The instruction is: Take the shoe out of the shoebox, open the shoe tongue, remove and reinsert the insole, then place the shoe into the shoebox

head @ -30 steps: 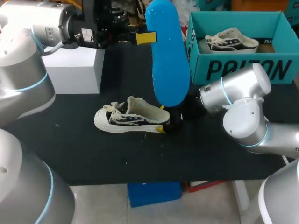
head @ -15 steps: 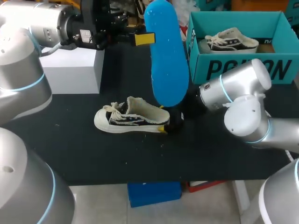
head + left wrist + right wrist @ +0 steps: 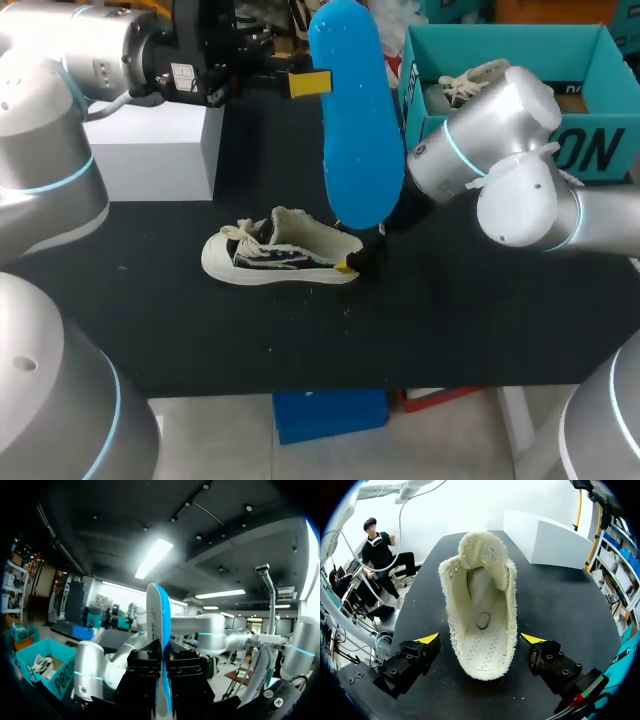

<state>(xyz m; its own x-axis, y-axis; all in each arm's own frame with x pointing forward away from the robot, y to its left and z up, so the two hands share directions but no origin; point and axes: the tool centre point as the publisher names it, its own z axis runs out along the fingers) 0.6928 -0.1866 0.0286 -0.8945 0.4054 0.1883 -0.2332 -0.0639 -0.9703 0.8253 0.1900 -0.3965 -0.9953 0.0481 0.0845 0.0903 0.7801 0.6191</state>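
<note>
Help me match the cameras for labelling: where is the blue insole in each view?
Head view: insole upright above the heel of the shoe, held by the left gripper.
Left wrist view: insole edge-on, clamped in that gripper.
Right wrist view: not in it.
Shared landmark: teal shoebox, in head and left wrist views.

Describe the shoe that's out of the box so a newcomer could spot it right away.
On the black table, look to the middle, away from the teal shoebox at the far right corner. The shoe lies there, just by the raised blue insole. Unlike the second shoe, it sits outside the box, its cream lining gaping.
</note>
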